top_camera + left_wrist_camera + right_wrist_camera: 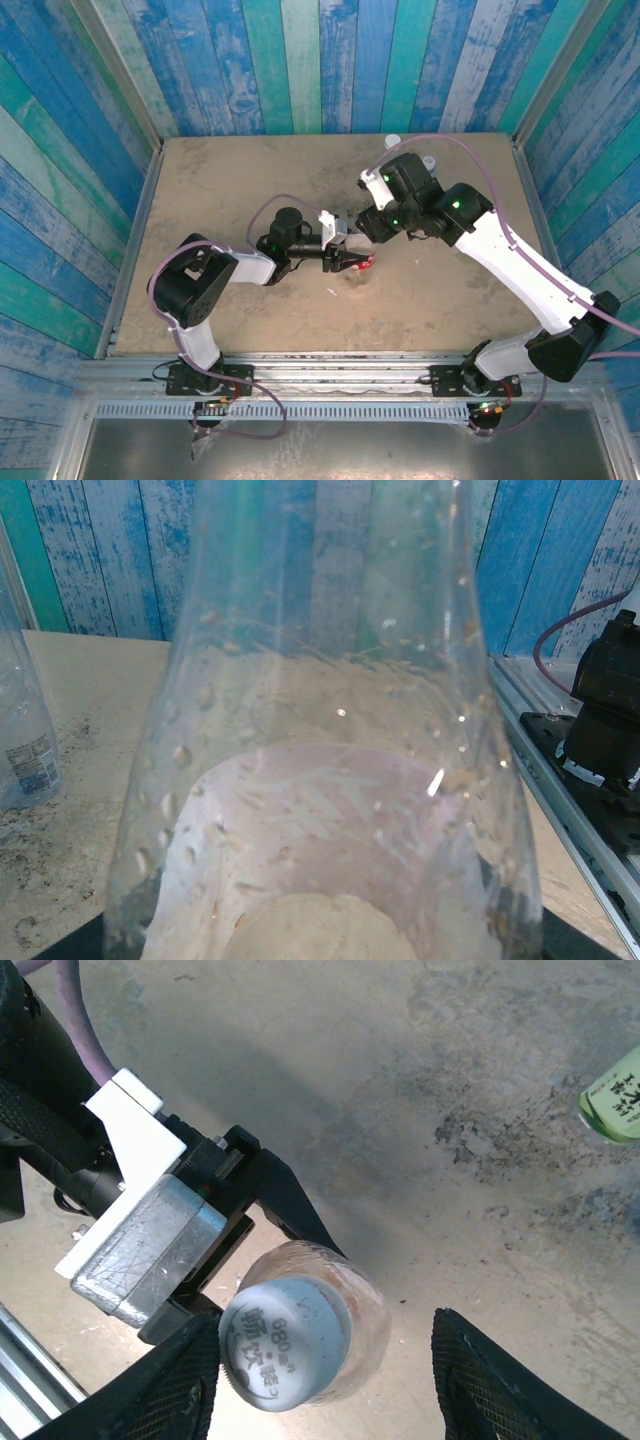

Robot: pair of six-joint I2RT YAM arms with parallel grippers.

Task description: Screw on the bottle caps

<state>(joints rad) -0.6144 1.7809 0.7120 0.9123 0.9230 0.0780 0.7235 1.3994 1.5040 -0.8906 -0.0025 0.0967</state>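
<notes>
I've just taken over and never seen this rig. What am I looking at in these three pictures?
A left arm and a right arm, both robotic, are bolted at the table's near edge. The wide picture looks down from above and behind them; the other two come from a camera on each wrist. The left tool is shut on a clear bottle, holding it roughly upright. The right wrist's picture looks down on its white cap, with the right tool open either side of it. A second bottle and a third bottle stand at the far edge.
</notes>
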